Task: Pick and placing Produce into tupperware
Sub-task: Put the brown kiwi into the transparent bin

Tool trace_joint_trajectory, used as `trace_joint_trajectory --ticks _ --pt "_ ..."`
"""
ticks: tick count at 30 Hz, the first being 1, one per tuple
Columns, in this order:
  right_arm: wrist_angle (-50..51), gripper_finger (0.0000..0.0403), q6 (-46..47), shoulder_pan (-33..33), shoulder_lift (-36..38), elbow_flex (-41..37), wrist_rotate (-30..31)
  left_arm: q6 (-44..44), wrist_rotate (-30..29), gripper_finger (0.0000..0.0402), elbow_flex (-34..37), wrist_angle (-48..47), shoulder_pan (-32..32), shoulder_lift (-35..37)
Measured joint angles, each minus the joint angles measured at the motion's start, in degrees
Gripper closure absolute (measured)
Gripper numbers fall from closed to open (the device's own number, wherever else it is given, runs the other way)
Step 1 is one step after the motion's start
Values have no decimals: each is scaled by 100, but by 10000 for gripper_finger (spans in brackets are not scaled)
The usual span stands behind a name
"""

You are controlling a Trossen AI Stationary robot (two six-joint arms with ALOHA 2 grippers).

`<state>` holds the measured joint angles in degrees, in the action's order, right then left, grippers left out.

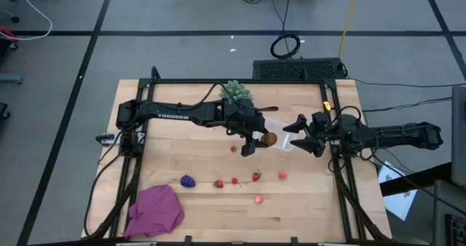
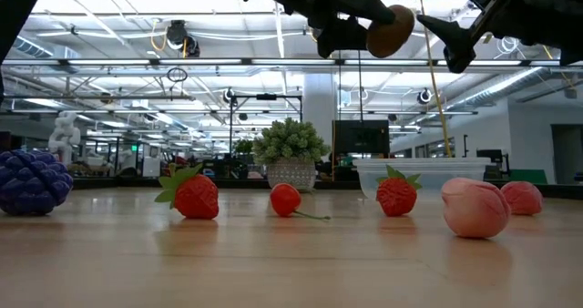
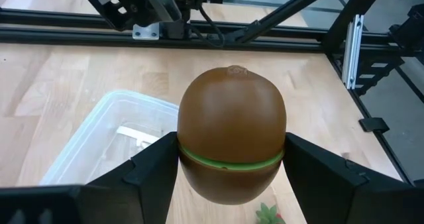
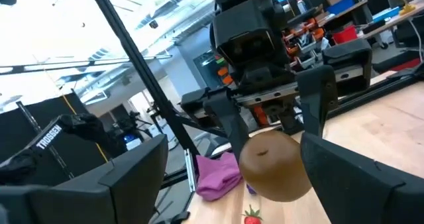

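The left tool (image 1: 261, 141) grips the brown kiwi (image 1: 270, 138) between its fingers, raised above the bench (image 1: 182, 148) just beside the clear tupperware (image 1: 285, 141). The right tool (image 1: 299, 135) hangs open over the tupperware's other side, facing the kiwi. Strawberries (image 1: 256, 176), a cherry (image 1: 235, 180) and purple grapes (image 1: 188, 180) lie nearer the front edge.

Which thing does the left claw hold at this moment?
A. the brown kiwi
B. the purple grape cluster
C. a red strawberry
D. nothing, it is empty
A: in the left wrist view the left claw grips the brown kiwi between its two fingers, raised above the table near the tupperware; the right claw stands open facing it.
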<state>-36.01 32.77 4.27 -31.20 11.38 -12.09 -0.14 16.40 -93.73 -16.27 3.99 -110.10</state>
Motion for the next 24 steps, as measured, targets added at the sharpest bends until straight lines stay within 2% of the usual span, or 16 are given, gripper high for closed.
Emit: trace_joint_trajectory --ticks 9,19,24 --pt "778 69 -973 0 -136 0 4 44 2 148 2 244 -11 0" --pt "472 69 -1465 0 -394 0 10 44 -8 148 2 415 -11 0" --pt "175 69 -1569 0 -511 0 17 44 -330 148 2 415 -11 0"
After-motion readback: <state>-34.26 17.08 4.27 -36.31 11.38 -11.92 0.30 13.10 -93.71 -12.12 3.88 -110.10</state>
